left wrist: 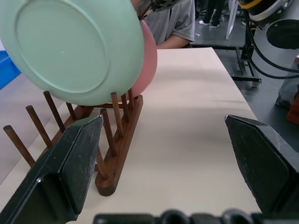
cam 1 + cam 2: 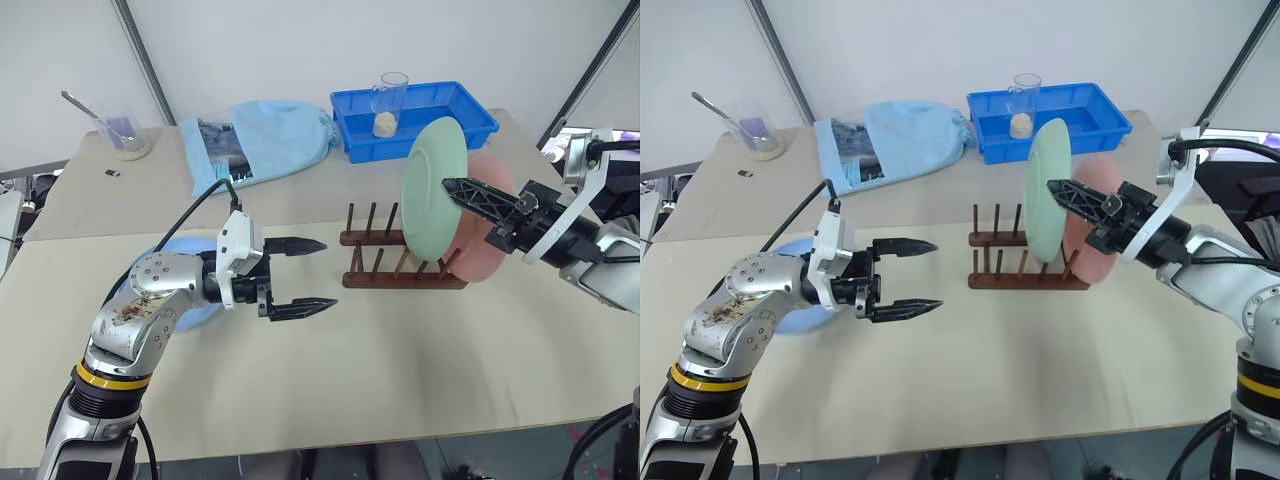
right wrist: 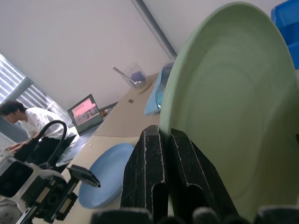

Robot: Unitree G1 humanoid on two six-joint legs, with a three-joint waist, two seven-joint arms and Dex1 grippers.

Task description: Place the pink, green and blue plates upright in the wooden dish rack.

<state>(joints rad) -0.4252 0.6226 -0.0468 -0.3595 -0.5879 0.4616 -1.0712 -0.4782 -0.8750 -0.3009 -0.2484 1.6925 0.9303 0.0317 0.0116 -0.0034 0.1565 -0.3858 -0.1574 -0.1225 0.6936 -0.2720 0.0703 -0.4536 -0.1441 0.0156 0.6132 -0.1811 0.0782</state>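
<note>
Plates are sitting at three different spots relative to the wooden dish rack, which is standing near the middle of the beige table. The pink plate is standing upright between pegs at the rack's right end. The green plate is hanging on edge just above the rack, directly in front of the pink one and partly covering it, its lower rim reaching down among the pegs; whether it is touching the rack cannot be told. The right gripper is pinching the green plate's rim, its two black fingers pressed nearly together on the plate's edge. The blue plate is lying flat on the table well to the left of the rack, mostly hidden under the left arm.

The left gripper is hovering just left of the rack, pointing toward it, with its fingers spread wide and gripping nothing.

Behind the rack, the bright blue tray is resting on the far table with a clear glass standing in it. Left of the tray, a light blue cloth bag is lying on its side. Far to the rack's left rear, a glass beaker is holding a spoon.
</note>
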